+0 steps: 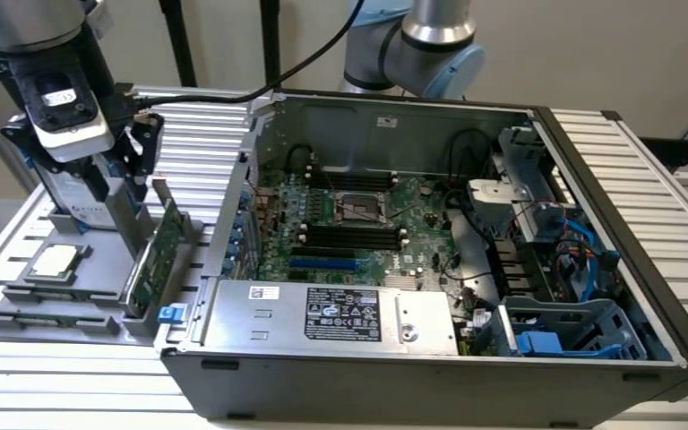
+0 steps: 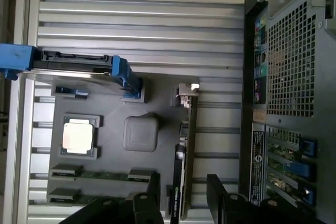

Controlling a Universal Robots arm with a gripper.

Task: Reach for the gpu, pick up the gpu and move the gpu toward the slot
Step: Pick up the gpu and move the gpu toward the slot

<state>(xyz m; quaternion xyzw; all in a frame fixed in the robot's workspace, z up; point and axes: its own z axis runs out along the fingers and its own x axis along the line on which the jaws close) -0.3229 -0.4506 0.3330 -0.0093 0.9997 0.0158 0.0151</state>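
The gpu point(image 1: 153, 255) stands on edge in a grey holder tray point(image 1: 33, 309) at the exterior view's left, a thin green card with a silver bracket at its far end. In the wrist view the gpu point(image 2: 185, 145) appears edge-on and dark. My gripper point(image 1: 129, 175) hangs just above the card's far end. It is open, and its two black fingers point(image 2: 153, 188) stand on either side of the card's edge without touching it. My gripper point(image 2: 184, 182) holds nothing. The blue slot point(image 1: 320, 264) lies on the motherboard inside the open computer case point(image 1: 631, 358).
On the tray point(image 2: 110, 114) sit a silver hard drive with blue rails point(image 2: 73, 66), a square processor chip point(image 2: 79, 135) and memory sticks point(image 2: 105, 174). The case's rear panel point(image 2: 289, 77) rises close beside the gpu. A power supply point(image 1: 332, 313) sits at the case front.
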